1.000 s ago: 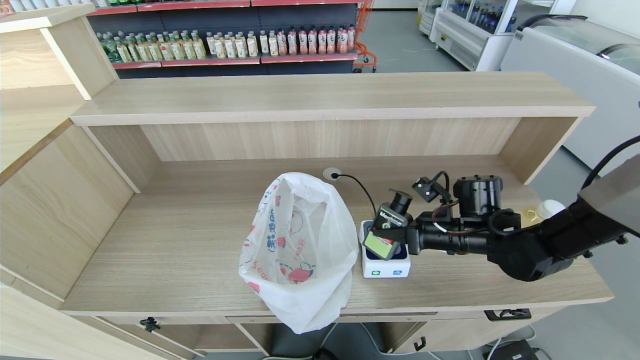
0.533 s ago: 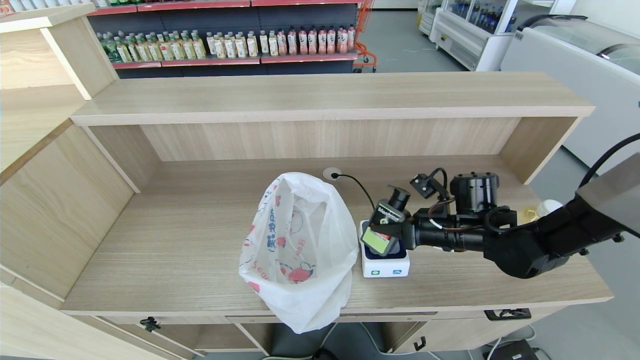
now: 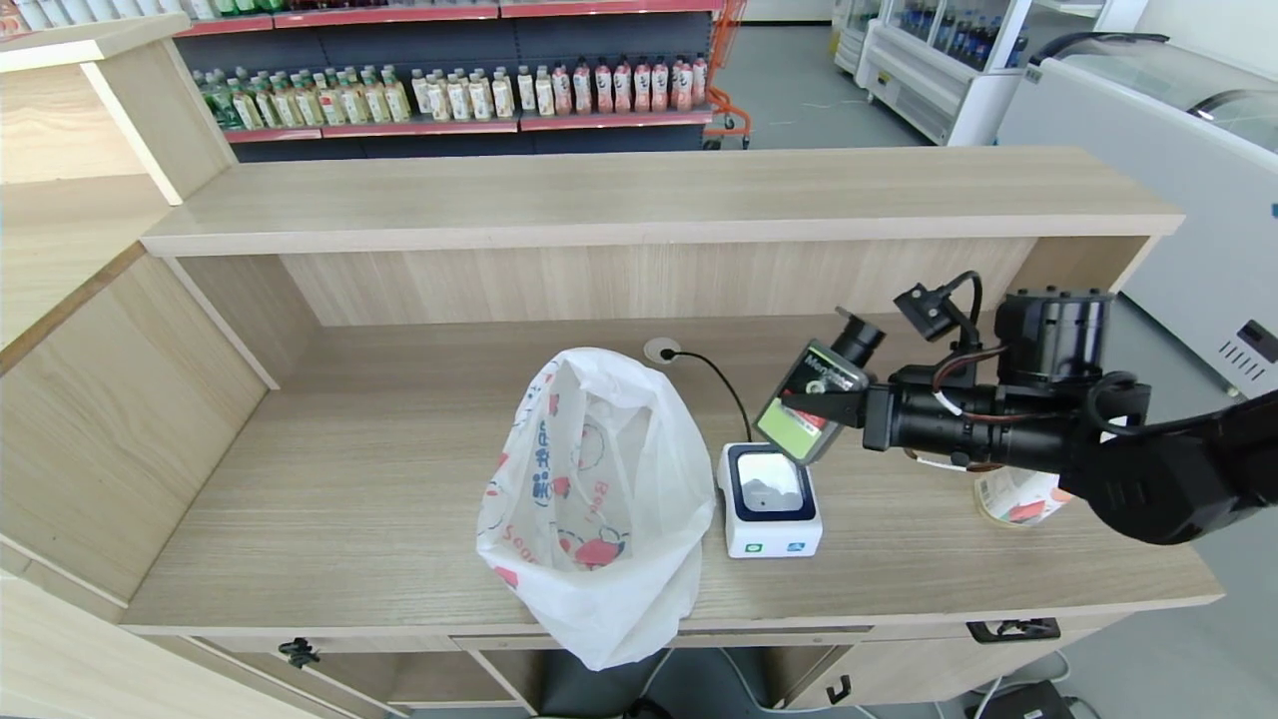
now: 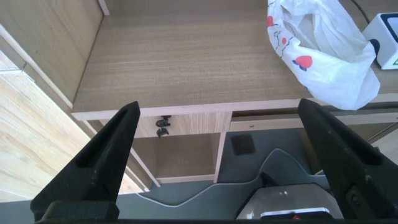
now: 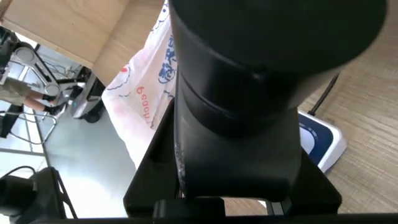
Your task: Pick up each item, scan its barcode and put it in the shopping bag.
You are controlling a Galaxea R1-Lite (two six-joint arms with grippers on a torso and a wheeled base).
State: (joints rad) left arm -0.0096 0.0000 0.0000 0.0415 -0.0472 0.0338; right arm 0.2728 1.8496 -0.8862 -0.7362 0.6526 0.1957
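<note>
Above the counter [image 3: 379,469], the right gripper [image 3: 824,404], jaws clamped on the bottle [image 3: 792,431], has lifted clear of the scanner [image 3: 769,499] below them, suggesting the scan is complete and the bag [image 3: 589,499] is next; the left gripper [image 4: 221,155] is spread, empty.

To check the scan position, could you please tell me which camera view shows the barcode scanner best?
The head view: the whole barcode scanner shows from above, beside the shopping bag. The left wrist view catches a corner past the bag; the right wrist view one end, behind the held bottle.
</note>
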